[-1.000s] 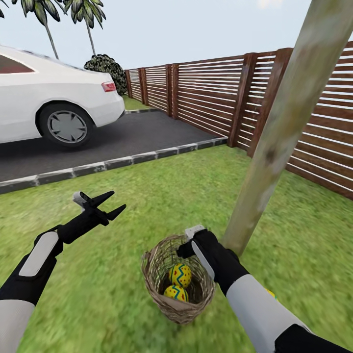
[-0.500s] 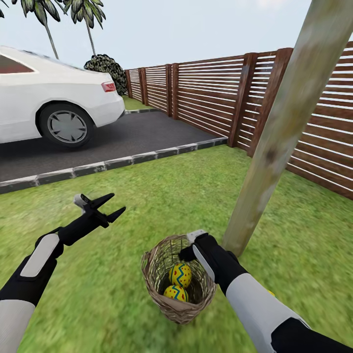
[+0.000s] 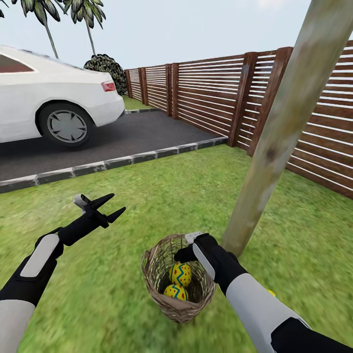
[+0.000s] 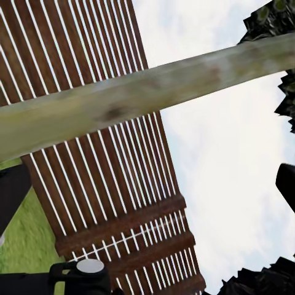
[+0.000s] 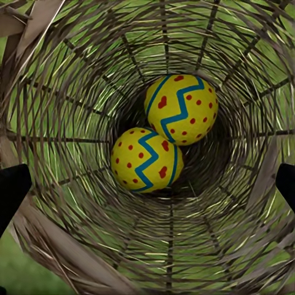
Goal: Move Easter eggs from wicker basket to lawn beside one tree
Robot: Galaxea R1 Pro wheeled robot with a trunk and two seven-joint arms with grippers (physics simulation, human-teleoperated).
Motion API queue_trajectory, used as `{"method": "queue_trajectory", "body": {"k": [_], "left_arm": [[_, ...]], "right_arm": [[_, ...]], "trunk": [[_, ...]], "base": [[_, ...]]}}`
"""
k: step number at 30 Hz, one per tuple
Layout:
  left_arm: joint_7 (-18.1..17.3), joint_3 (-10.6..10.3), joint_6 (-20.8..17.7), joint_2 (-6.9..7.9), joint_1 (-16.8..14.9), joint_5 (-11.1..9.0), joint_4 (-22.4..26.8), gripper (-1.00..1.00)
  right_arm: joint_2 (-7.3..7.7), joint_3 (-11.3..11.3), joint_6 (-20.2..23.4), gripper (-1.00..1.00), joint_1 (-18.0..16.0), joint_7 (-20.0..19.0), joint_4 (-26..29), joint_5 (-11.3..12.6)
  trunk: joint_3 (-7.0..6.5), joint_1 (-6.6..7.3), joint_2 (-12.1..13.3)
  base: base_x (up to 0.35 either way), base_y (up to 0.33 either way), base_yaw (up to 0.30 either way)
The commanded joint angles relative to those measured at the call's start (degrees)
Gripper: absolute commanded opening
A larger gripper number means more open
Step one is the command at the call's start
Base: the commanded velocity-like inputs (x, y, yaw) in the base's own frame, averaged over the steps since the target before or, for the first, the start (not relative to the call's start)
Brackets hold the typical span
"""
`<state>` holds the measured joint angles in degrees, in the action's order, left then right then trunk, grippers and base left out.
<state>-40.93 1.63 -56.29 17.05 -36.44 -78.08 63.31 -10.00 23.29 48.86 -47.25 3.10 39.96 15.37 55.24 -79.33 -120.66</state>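
Ahead of you, a white car [image 3: 49, 105] parked on the asphalt driveway [image 3: 113, 142], grey stone edging [image 3: 117, 162], brown slatted fence [image 3: 211, 98], palms [image 3: 49, 14], dark bush [image 3: 105, 66] behind.

No readable text, labels, brand names, numbers or signs appear anywhere. The two small yellow painted eggs [image 5: 163, 138] carry only blue zigzag bands, plain blue lines, red dots and red hearts, and the white car [image 3: 49, 98] at ten o'clock shows no legible badge.
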Motion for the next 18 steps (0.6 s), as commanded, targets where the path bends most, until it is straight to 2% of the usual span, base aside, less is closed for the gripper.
{"method": "queue_trajectory", "body": {"k": [1, 9, 11, 12, 13, 14, 16, 17, 18], "left_arm": [[-0.20, 0.12, -0.22, 0.01, -0.03, 0.07, -0.02, 1.00], [-0.20, 0.72, -0.22, 0.01, -0.03, 0.11, -0.11, 1.00], [-0.20, 0.72, -0.22, 0.01, -0.03, 0.12, -0.12, 1.00], [-0.20, 0.73, -0.22, 0.01, -0.03, 0.12, -0.12, 1.00], [-0.20, 0.74, -0.22, 0.01, -0.03, 0.12, -0.12, 1.00], [-0.20, 0.74, -0.22, 0.01, -0.03, 0.12, -0.08, 1.00], [-0.20, 0.70, -0.22, -0.02, -0.03, 0.12, -0.03, 1.00], [-0.20, 0.67, -0.22, -0.05, -0.03, 0.12, 0.04, 1.00], [-0.20, 0.67, -0.22, -0.06, -0.03, 0.12, 0.08, 1.00]], "right_arm": [[0.00, 0.09, 0.19, 1.00, -0.04, 0.36, 0.03, 0.34], [0.00, 0.35, 0.38, 1.00, -0.04, 0.26, 0.31, -0.34], [0.00, 1.59, 0.48, 1.00, -0.08, 0.21, 0.46, -1.12], [0.00, 4.11, 0.59, 1.00, -0.45, -0.17, 0.36, -2.09], [0.00, 4.78, 0.63, 1.00, -0.73, -0.51, 0.26, -2.23], [0.00, 8.54, 1.03, 1.00, -3.03, -5.25, -0.65, -2.66], [0.00, 12.42, 1.68, 1.00, -4.99, -11.17, -2.14, -3.45], [0.00, 17.42, 1.87, 1.00, -7.33, -17.93, -4.58, -6.64], [0.00, 18.71, 1.80, 1.00, -7.91, -20.22, -5.34, -8.32]], "trunk": [[0.05, 0.01, -0.02], [0.05, 0.01, -0.02], [0.05, 0.01, -0.02], [0.05, 0.01, -0.02], [0.05, 0.01, -0.02], [0.05, 0.01, -0.02], [0.05, 0.01, -0.02], [0.05, 0.01, -0.02], [0.05, 0.01, -0.02]], "base": [[0.000, 0.000, 0.000], [0.000, 0.000, 0.000], [0.000, 0.000, 0.000], [0.000, 0.000, 0.000], [0.000, 0.000, 0.000], [0.000, 0.000, 0.000], [0.000, 0.000, 0.000], [0.000, 0.000, 0.000], [0.000, 0.000, 0.000]]}}
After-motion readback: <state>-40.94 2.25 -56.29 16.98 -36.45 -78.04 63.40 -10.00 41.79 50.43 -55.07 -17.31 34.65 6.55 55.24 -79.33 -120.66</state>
